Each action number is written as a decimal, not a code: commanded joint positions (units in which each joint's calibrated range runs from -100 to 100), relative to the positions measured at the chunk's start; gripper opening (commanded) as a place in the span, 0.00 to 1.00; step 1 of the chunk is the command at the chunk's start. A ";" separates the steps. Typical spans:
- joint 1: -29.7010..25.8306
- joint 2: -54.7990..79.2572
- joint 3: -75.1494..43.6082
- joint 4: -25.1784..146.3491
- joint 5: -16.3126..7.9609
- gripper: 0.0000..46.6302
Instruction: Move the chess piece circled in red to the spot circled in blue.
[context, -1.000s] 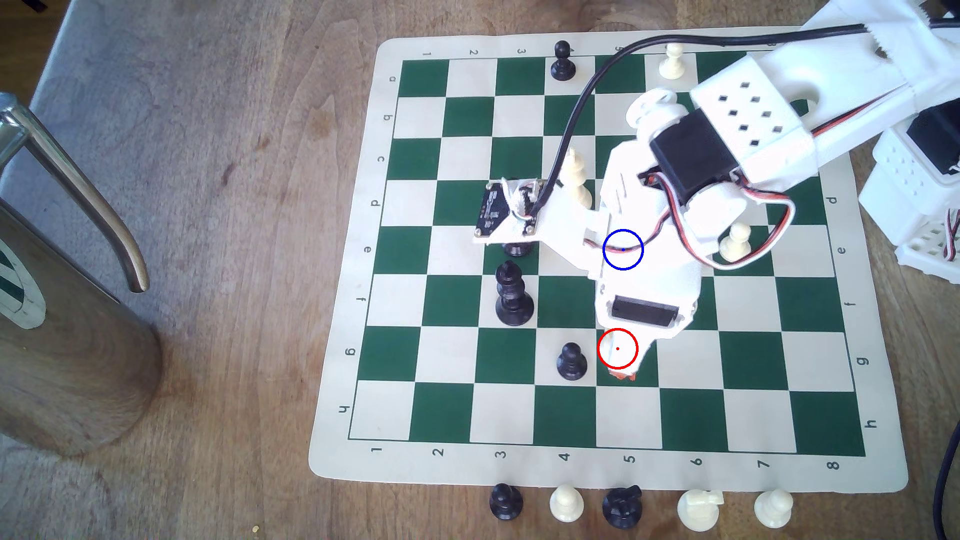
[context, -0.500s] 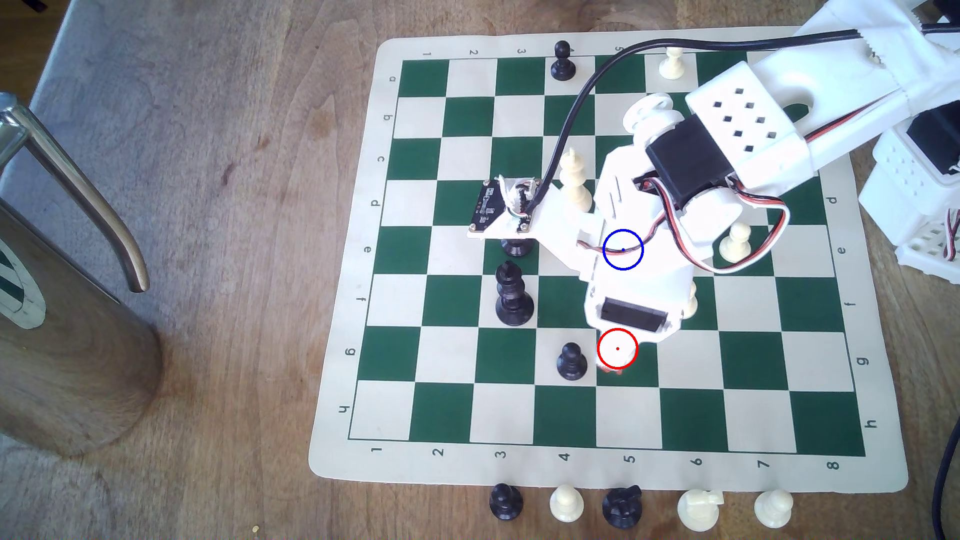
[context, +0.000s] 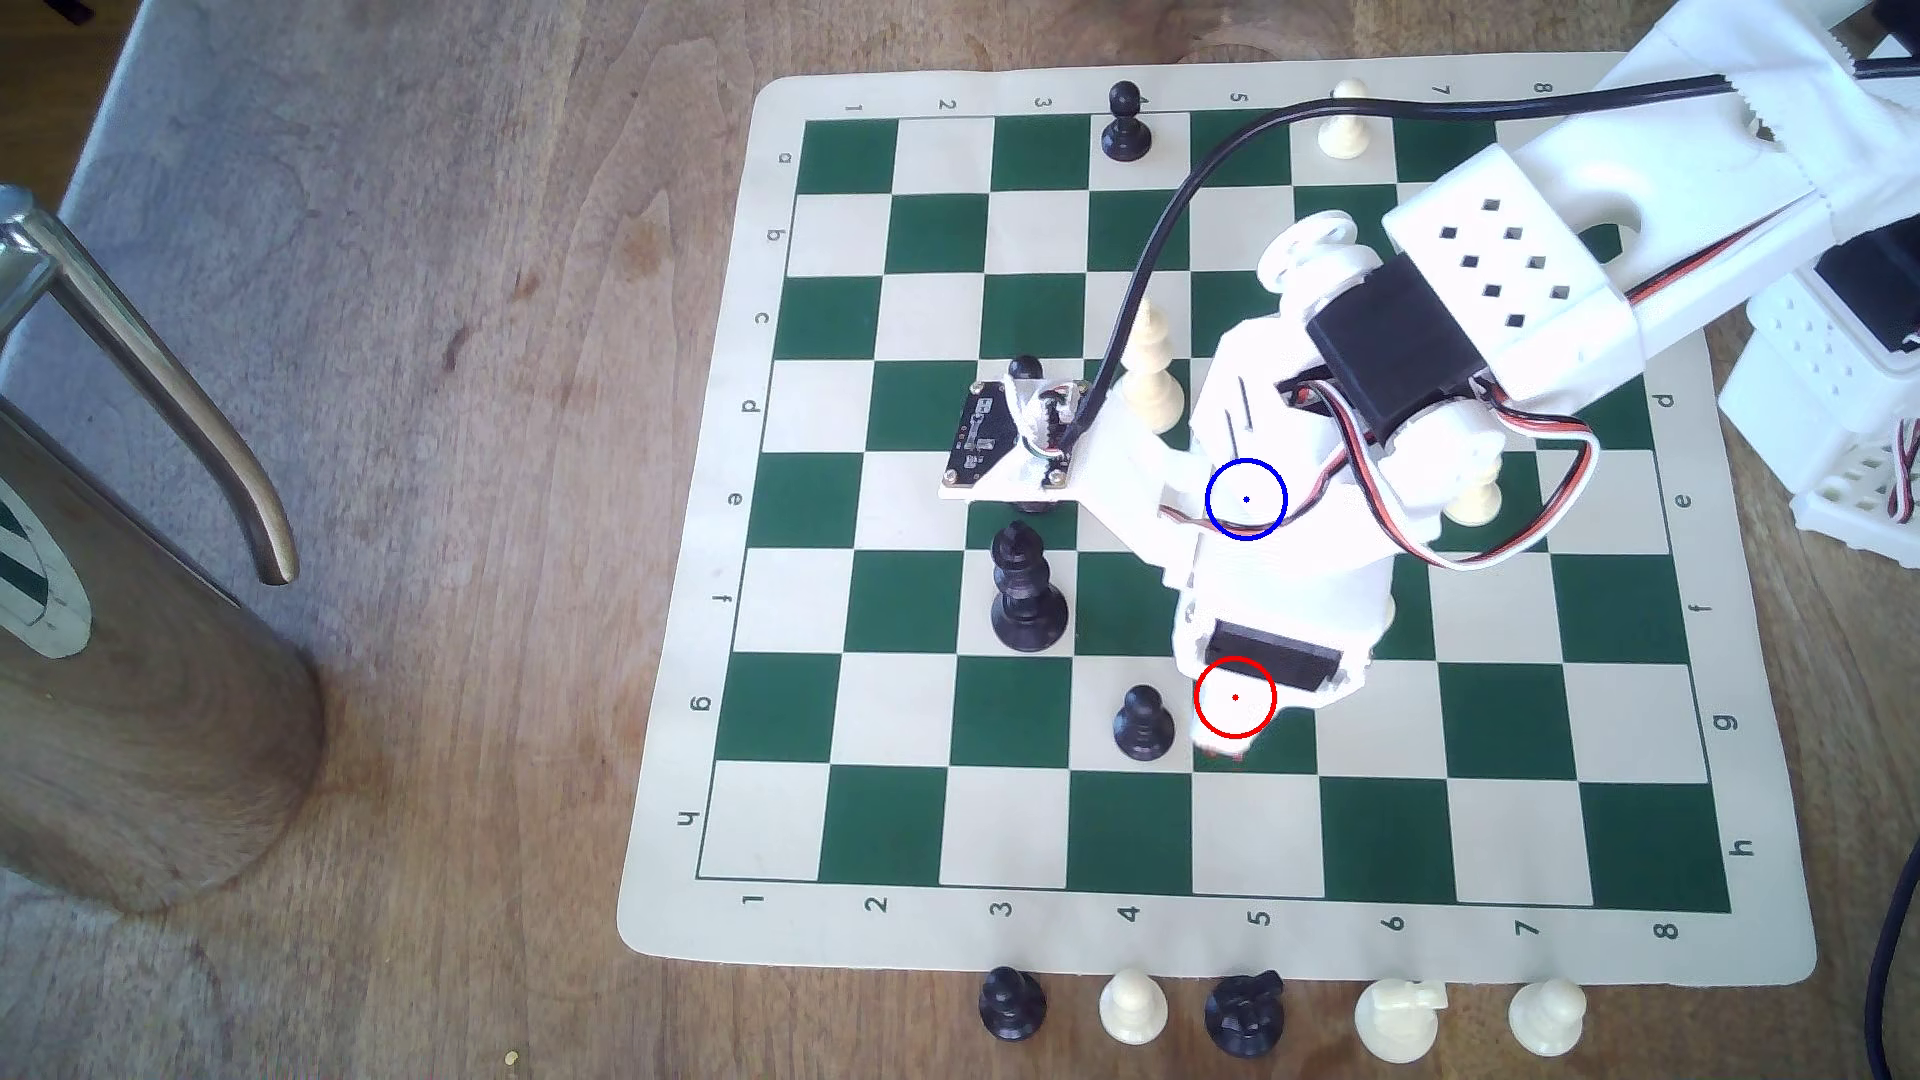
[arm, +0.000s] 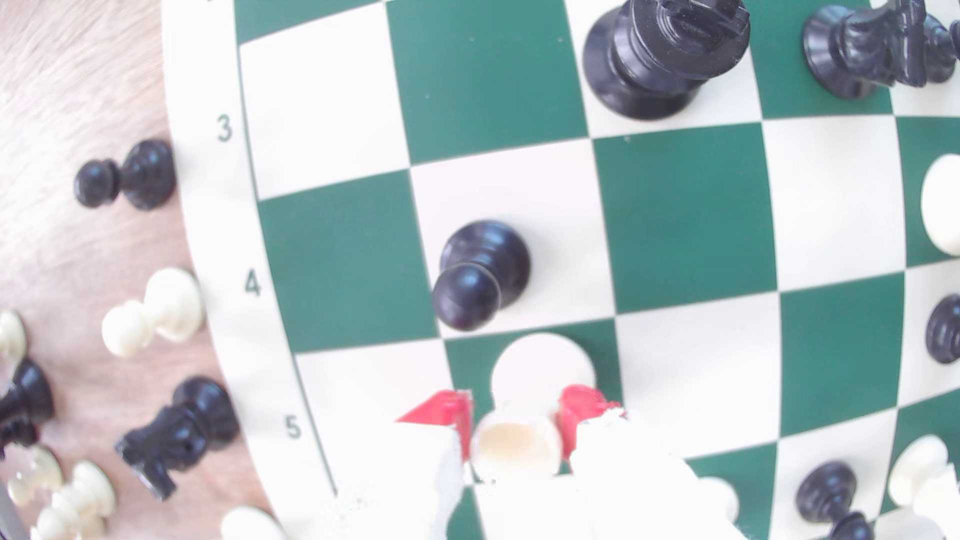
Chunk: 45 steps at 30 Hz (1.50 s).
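In the wrist view the chess piece (arm: 540, 371), a short cream pawn with a round top, stands on a green square. My gripper (arm: 514, 413) is shut on its top, and the red fingertips (arm: 447, 413) press it from both sides. In the exterior view my gripper (context: 1231, 743) sits inside the red ring and covers the pawn. The blue ring (context: 1246, 498) is drawn over my arm two squares further up the same column. The spot's green square lies hidden under the arm.
A black pawn (context: 1143, 722) stands one square to the exterior view's left of the cream pawn. A tall black piece (context: 1027, 592), a cream bishop (context: 1151, 363) and another cream pawn (context: 1475, 504) stand near the arm. Captured pieces (context: 1247, 1013) line the board's near edge.
The gripper's jaw, spread wide a second ago, has shut around the pawn. The hand has shifted slightly over the red-ringed square.
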 joint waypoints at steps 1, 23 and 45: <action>0.28 -3.42 -0.79 -0.33 0.34 0.01; 6.14 -21.42 -2.79 9.09 4.00 0.01; 16.39 -24.05 19.33 -0.74 7.33 0.01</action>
